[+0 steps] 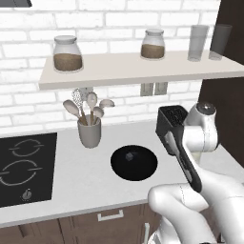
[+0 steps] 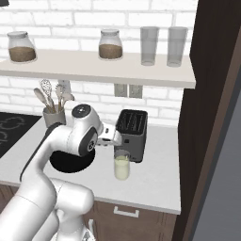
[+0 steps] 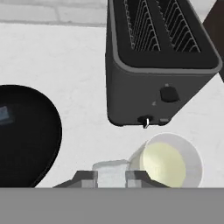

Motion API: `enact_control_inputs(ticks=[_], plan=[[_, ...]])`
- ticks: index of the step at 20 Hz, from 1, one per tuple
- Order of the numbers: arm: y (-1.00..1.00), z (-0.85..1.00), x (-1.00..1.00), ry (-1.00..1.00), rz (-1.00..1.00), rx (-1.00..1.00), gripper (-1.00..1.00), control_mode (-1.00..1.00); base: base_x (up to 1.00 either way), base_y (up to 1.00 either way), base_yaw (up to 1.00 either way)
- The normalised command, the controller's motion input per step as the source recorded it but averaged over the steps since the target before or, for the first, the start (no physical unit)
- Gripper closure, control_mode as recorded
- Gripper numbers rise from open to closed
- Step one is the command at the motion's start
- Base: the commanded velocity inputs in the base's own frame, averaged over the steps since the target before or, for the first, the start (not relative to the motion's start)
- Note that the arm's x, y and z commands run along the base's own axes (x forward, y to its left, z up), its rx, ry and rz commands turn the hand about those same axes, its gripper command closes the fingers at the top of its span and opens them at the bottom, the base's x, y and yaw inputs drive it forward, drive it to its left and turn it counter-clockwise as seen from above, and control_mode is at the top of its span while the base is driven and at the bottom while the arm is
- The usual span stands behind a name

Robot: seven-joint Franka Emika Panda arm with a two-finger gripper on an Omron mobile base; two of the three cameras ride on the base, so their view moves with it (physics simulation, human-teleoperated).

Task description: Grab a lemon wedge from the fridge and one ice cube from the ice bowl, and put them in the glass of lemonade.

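Observation:
My gripper [image 3: 111, 178] is shut on a pale, translucent ice cube [image 3: 110, 169] held between its two fingertips. It hangs just left of and above the glass of lemonade [image 3: 168, 162], a clear tumbler of pale yellow liquid in front of the toaster. From the right base view the hand [image 2: 112, 136] reaches over the glass of lemonade [image 2: 122, 168]. The ice bowl [image 3: 26, 135] is wide and black, lies to the left, and holds another ice cube [image 3: 4, 113] at the picture's edge. In the left base view the ice bowl [image 1: 134, 162] sits mid-counter. The lemon wedge is out of view.
A black toaster [image 2: 131, 132] stands right behind the glass. A grey utensil cup [image 1: 89, 132] and a cooktop [image 1: 24, 167] lie to the left. A shelf [image 2: 94, 68] above carries jars and two tall grey glasses [image 2: 160, 44]. A dark wooden panel [image 2: 207, 117] walls off the right.

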Motion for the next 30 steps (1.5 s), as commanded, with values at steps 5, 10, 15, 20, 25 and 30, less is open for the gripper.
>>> enact_control_inputs(ticks=[5, 10, 15, 20, 25, 30], plan=[[-0.78, 0.16, -0.01, 0.00, -0.24, 0.06, 1.00, -1.00, 0.00, 0.00, 0.00], [-0.15, 0.00, 0.00, 0.03, -0.01, 0.05, 1.00, -1.00, 0.00, 0.00, 0.00], [-0.20, -0.04, 0.00, 0.05, 0.00, 0.03, 1.00, -1.00, 0.00, 0.00, 0.00], [-0.12, -0.09, 0.01, 0.01, 0.00, 0.00, 1.00, -1.00, 0.00, 0.00, 0.00], [0.00, -0.05, 0.00, 0.00, 0.00, 0.00, 1.00, -1.00, 0.00, 0.00, 0.00], [-0.01, -0.01, 0.00, 0.00, 0.00, 0.00, 1.00, -1.00, 0.00, 0.00, 0.00]])
